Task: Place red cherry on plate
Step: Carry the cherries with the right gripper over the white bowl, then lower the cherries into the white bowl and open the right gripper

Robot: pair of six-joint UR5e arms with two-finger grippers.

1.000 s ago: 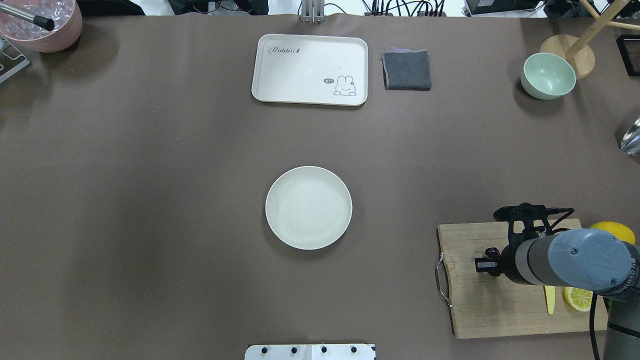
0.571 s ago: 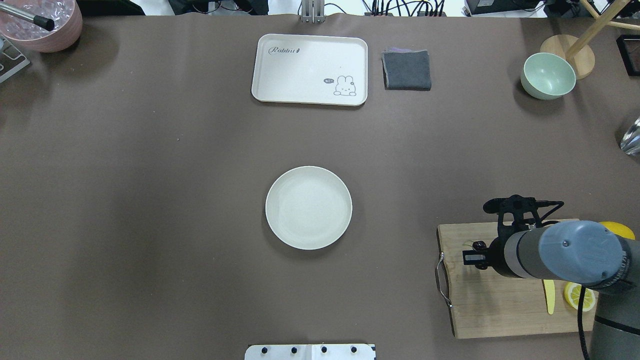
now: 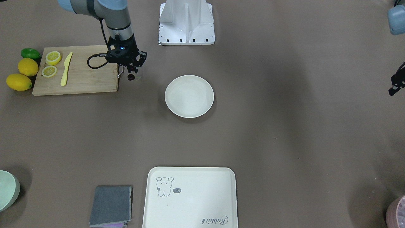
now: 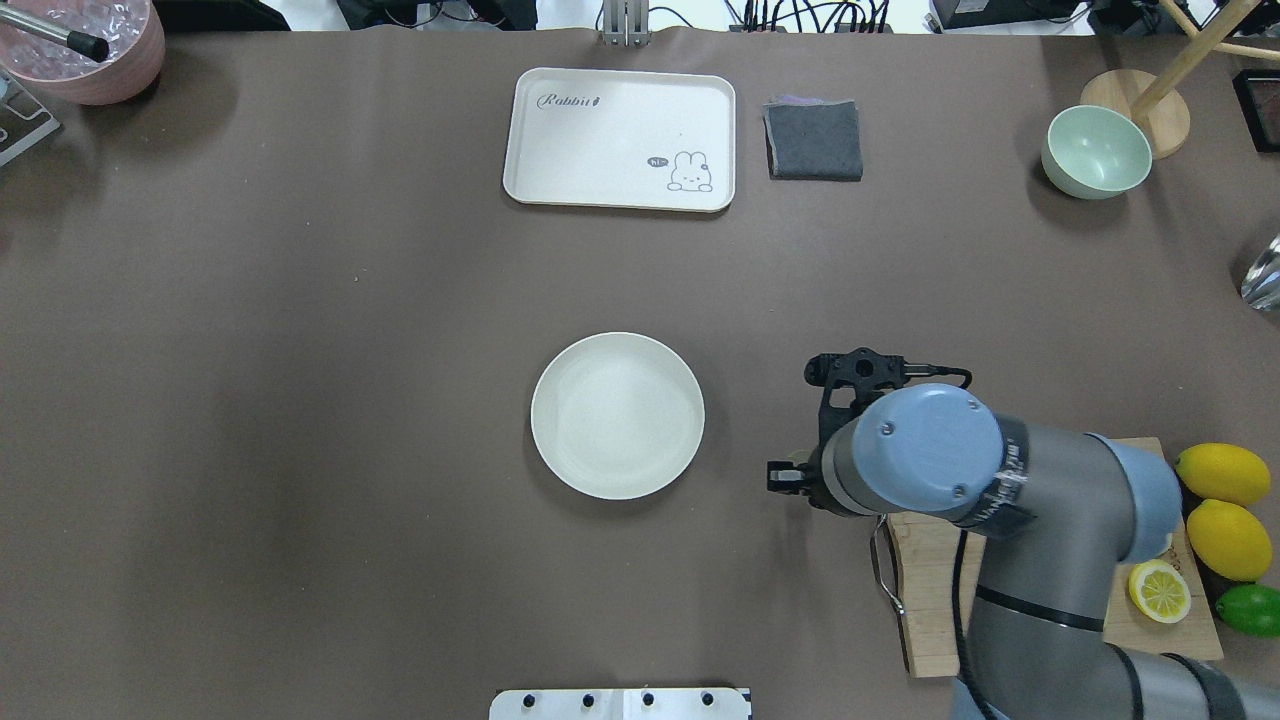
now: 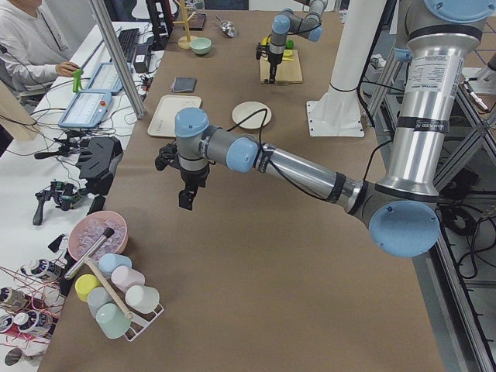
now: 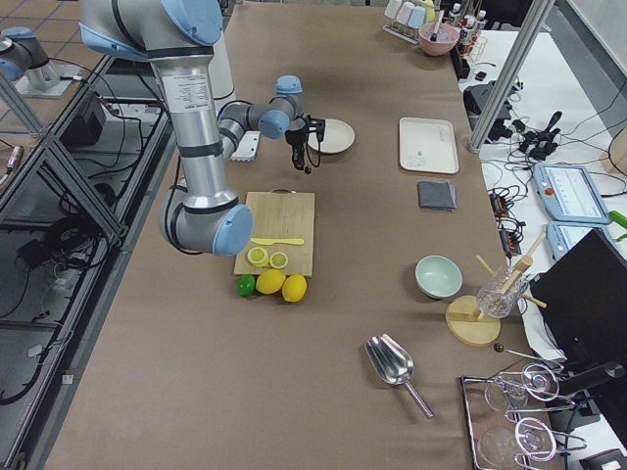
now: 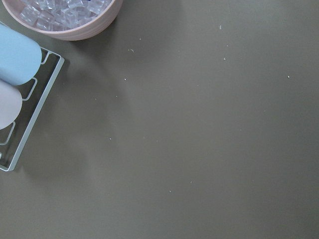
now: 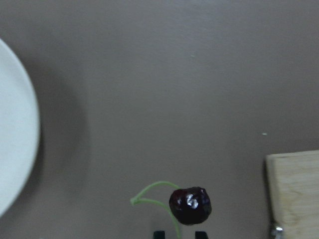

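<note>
My right claw (image 3: 131, 72) tight around the stem of the cherry (image 8: 190, 205) just under it, plate (image 3: 189, 96) off to its left.

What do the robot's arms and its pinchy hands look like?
Both arms, the right arm and the left arm, are silver-grey tubes with round light-blue caps at the joints. Each ends in a black gripper: the right gripper and the left gripper. A black cable loops beside the right one, and a blue light glows above it.
</note>
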